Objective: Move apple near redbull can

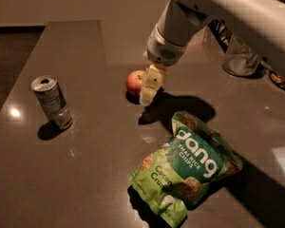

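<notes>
The apple [134, 81], small and red-orange, sits on the dark table [85, 175] near its middle. My gripper [148, 90] hangs from the white arm [218, 8] right at the apple's right side and partly covers it; I cannot tell whether it touches the apple. The redbull can [51, 102], slim and silver-blue with a pull-tab top, stands upright at the left of the table, well apart from the apple.
A green bag of rice chips [187, 170] lies at the front right, just below the gripper. A clear glass cup [240, 58] stands at the back right behind the arm. The table's left edge runs close to the can.
</notes>
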